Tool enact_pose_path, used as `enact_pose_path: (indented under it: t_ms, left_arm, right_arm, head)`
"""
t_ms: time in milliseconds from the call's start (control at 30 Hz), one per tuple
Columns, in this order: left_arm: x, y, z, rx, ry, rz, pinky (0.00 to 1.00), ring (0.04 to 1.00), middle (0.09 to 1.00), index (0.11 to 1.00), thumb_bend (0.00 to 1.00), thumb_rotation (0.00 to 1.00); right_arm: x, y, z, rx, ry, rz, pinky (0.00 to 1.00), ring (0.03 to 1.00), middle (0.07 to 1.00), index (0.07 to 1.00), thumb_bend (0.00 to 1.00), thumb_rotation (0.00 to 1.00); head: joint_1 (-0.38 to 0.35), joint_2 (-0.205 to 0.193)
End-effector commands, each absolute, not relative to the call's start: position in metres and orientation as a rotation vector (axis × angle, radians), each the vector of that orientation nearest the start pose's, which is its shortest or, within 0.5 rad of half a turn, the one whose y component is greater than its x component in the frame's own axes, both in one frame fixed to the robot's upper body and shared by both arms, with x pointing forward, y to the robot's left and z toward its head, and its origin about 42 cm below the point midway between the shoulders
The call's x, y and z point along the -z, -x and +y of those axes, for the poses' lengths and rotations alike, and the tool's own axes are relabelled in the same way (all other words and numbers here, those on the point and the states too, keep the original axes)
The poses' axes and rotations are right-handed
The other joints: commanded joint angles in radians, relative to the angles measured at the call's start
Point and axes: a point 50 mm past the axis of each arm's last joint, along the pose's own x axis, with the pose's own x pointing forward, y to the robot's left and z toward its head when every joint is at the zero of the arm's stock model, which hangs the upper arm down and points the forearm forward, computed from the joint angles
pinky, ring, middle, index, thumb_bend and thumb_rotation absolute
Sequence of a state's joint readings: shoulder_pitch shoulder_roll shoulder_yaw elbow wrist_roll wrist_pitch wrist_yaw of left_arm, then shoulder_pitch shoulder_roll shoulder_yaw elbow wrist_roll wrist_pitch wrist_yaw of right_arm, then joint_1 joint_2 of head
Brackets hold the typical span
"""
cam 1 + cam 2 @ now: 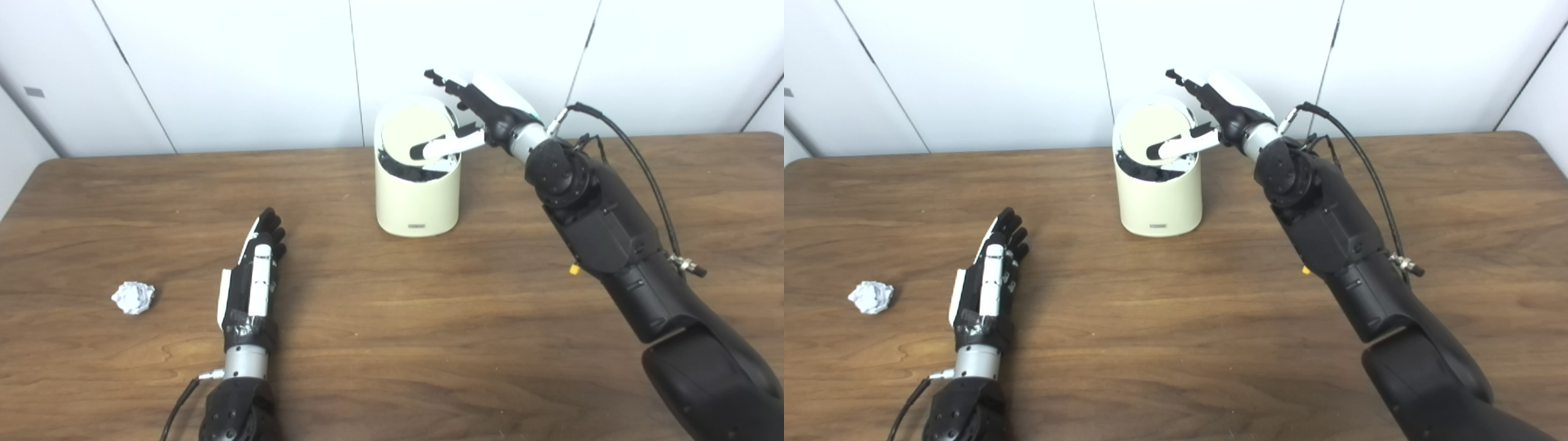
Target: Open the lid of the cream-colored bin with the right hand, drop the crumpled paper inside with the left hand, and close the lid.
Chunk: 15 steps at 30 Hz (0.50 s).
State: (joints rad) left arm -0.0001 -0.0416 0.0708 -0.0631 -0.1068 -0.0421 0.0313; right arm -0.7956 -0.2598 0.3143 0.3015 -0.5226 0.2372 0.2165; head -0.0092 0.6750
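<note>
Lid (pixel 411 131) down; right robot hand (pixel 471 119) spread at bin (pixel 418 196) rim, thumb on the lid. Paper (pixel 133 297) on desk (pixel 392 343), unpicked; left robot hand (pixel 254 275) flat, empty. Open, pick up, drop + close left.

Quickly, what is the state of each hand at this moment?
Left hand: open, flat on the table, holding nothing.
Right hand: open at the bin, thumb across the closed lid; no closed grip.
</note>
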Motion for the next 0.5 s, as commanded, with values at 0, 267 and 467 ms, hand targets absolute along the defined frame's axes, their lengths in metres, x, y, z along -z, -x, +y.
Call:
enact_pose_path:
  t_ms: [0, 267, 467]
  left_arm:
    - [-0.1184, -0.2821, 0.2129, -0.099, 0.160, -0.119, 0.96, 0.951, 0.954, 0.950, 0.42, 0.85]
    - [-0.1186, -0.2831, 0.2130, -0.103, 0.159, -0.127, 0.96, 0.947, 0.949, 0.948, 0.40, 0.87]
    - [-0.1188, -0.2835, 0.2130, -0.114, 0.157, -0.125, 0.95, 0.944, 0.942, 0.943, 0.41, 0.86]
  right_arm:
    - [-0.3137, -0.4937, -0.1672, -0.252, 0.989, -0.299, 0.84, 0.934, 0.941, 0.939, 0.84, 0.47]
    - [-0.3116, -0.4942, -0.1671, -0.268, 1.030, -0.326, 0.85, 0.937, 0.948, 0.950, 0.89, 0.35]
    - [-0.3093, -0.4957, -0.1690, -0.285, 1.046, -0.324, 0.83, 0.929, 0.947, 0.953, 0.90, 0.17]
  head:
    - [0.000, 0.004]
    - [0.004, 0.007]
    - [0.009, 0.009]
